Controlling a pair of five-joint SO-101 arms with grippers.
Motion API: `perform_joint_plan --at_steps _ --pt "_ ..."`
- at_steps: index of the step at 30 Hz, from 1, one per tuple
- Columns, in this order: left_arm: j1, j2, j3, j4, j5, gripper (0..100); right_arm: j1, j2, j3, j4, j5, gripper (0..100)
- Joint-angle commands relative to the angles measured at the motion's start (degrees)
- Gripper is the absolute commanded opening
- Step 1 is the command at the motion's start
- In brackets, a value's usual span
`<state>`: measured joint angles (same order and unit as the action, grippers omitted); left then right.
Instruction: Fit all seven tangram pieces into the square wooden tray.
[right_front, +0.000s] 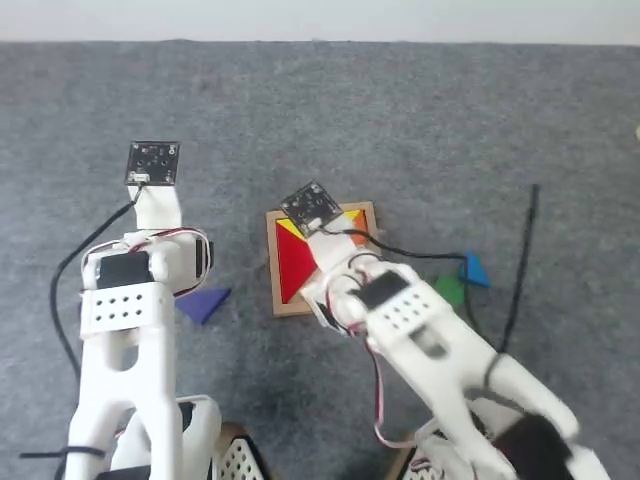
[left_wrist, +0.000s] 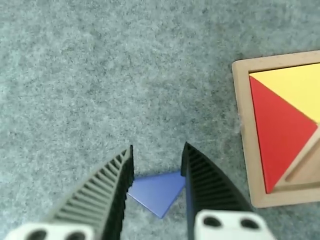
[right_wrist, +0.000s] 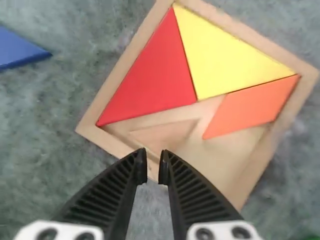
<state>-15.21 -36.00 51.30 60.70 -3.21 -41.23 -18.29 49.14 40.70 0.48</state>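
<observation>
- The desk (right_front: 400, 120) is covered in a grey, fuzzy, carpet-like fabric.
- The square wooden tray (right_wrist: 225, 155) lies on it between the two arms. It is pale and smooth with a raised rim.
- In the tray, a large red triangle (right_wrist: 155, 85) and a large yellow triangle (right_wrist: 225, 55) meet edge to edge. A slanted orange piece (right_wrist: 250, 107) lies against the yellow one, a small wood-coloured triangle lies by the red one, and the rest of the floor is bare wood.
- The right jaws are black and ribbed. They hang over the tray's near rim, almost pressed together, with nothing between them.
- The left jaws are half open above a flat blue piece (left_wrist: 157, 192) on the fabric beside the tray.
- The high view adds a green piece (right_front: 450, 290) and a small blue triangle (right_front: 474, 270) on the tray's other side, near a black cable (right_front: 520, 270).
</observation>
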Motion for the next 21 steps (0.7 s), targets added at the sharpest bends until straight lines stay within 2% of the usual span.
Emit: perform_joint_plan --at_steps 1,5,16,21 --pt "-0.2 -0.3 -0.3 -1.1 0.4 17 0.0 5.1 -5.0 -0.8 -0.4 6.3" --pt "0.0 -0.3 -0.3 -1.0 0.4 22 1.0 5.8 -5.9 -1.4 -0.5 6.3" --pt "1.1 -0.2 -0.1 -0.9 0.4 22 -0.4 13.2 -9.1 -2.4 -0.8 6.3" --pt "1.1 -0.2 -0.1 -0.9 0.4 22 1.8 16.7 -12.4 -2.1 -4.6 6.3"
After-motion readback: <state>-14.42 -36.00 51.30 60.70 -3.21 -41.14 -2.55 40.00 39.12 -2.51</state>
